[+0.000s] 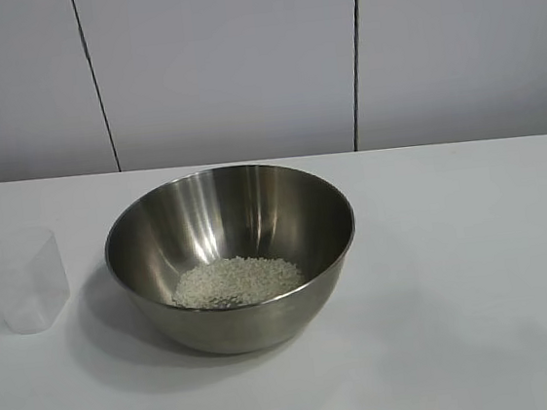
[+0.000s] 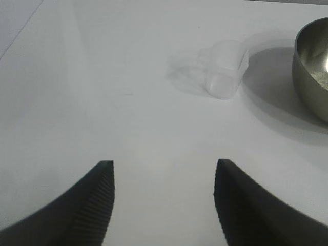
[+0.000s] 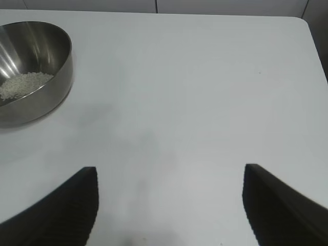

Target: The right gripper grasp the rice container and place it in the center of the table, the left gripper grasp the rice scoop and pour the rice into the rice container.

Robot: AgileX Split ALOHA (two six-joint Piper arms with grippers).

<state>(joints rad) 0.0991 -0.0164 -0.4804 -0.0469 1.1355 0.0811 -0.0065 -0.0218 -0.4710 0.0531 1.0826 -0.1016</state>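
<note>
Two grippers: both empty, both clear of the work.
Rice container (image 1: 232,256): steel bowl standing upright near the middle of the table (image 1: 476,272); placing step looks done.
Rice (image 1: 237,280): loose heap of white grains lying in the bottom of the bowl.
Rice scoop (image 1: 19,281): clear plastic cup on the table just beside the bowl, apart from it, on the left arm's side; in the left wrist view it looks empty, tab handle at the rim.
Left gripper (image 2: 164,205): fingers spread, nothing between them; aimed over bare table with the scoop (image 2: 225,69) ahead, well apart.
Right gripper (image 3: 169,205): fingers spread wide, nothing held; over bare table, bowl (image 3: 31,72) off to one side, well apart.
Step in hand: by my reading, pouring is finished and the scoop set down; task near its end.
Next move: likely only drawing the left arm clear, without brushing the light scoop.
</note>
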